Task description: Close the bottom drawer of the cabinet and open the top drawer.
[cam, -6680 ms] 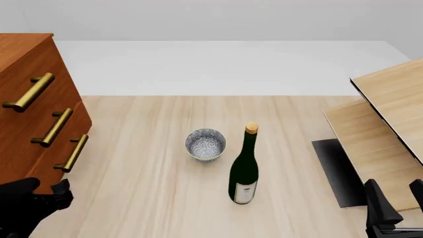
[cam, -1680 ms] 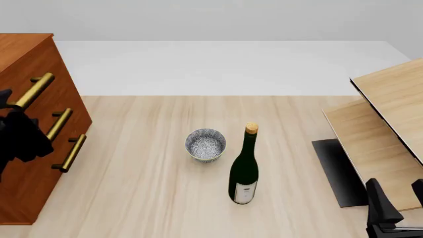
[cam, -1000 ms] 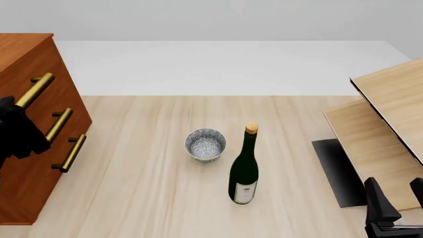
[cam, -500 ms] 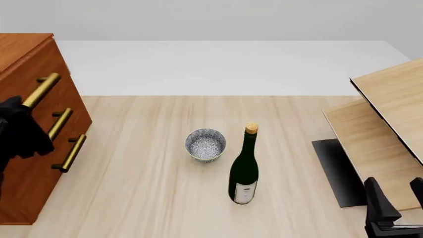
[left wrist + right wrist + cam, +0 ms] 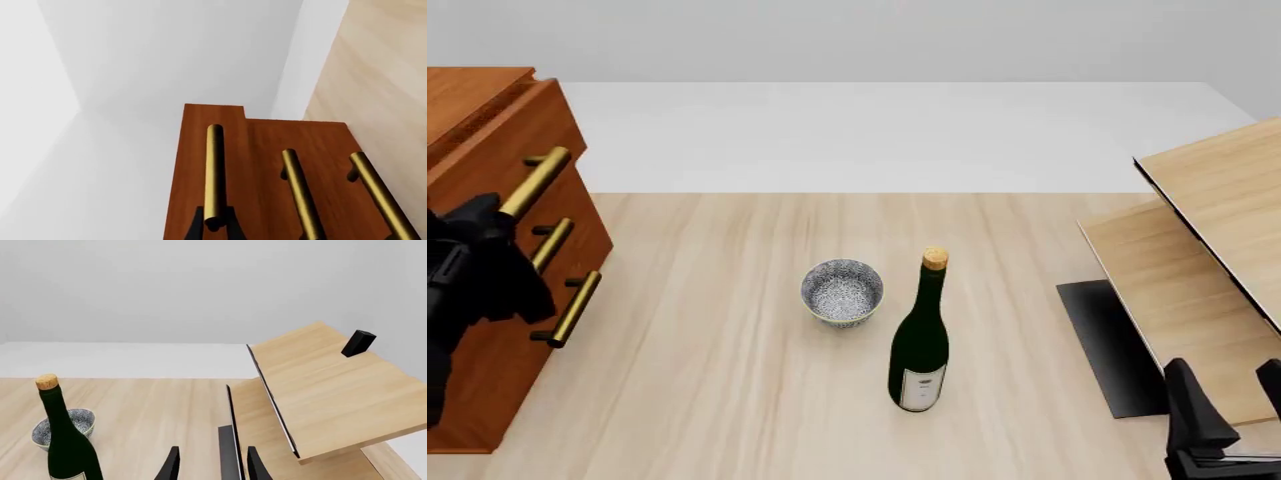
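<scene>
The reddish-brown cabinet (image 5: 461,90) stands at the table's left edge. Its top drawer (image 5: 501,140) juts out a little past the two below. My left gripper (image 5: 494,222) is shut on the lower end of that drawer's brass handle (image 5: 537,180); in the left wrist view the fingertips (image 5: 199,227) pinch the bar (image 5: 215,170). The bottom drawer (image 5: 487,385) sits flush with the middle one, its handle (image 5: 574,310) free. My right gripper (image 5: 1232,415) stays at the near right corner, open and holding nothing, fingers (image 5: 172,465) apart.
A dark green corked bottle (image 5: 920,340) stands mid-table with a speckled bowl (image 5: 842,291) just left of it. Pale wooden boards (image 5: 1214,230) slant at the right over a black mat (image 5: 1101,340). The middle drawer's handle (image 5: 551,243) lies beside my left gripper.
The left gripper, once low by the cabinet's base, rose to the top handle and closed on it; over the last second it pulled right and the top drawer slid out. Right arm unchanged.
</scene>
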`<state>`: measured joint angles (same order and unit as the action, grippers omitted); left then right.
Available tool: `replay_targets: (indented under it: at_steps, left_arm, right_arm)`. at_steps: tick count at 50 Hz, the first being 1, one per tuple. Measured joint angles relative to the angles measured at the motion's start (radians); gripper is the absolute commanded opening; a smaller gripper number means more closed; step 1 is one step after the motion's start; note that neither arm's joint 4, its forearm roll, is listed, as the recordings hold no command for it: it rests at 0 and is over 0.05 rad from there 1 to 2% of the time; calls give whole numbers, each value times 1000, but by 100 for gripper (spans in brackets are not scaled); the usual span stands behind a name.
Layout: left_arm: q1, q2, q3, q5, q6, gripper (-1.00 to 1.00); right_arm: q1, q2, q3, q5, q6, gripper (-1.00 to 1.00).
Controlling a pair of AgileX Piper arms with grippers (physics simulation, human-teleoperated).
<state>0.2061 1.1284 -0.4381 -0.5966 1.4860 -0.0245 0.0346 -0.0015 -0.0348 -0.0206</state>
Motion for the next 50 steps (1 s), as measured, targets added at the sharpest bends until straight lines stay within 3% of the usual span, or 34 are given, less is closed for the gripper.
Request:
replay_targets:
  at_steps: [33, 50]
  left_arm:
    - [-76, 25, 49, -126, 83, -100]
    - [-109, 23, 53, -133, 108, -100]
  right_arm:
    - [2, -4, 0, 3, 5, 100]
    - [2, -6, 0, 4, 7, 100]
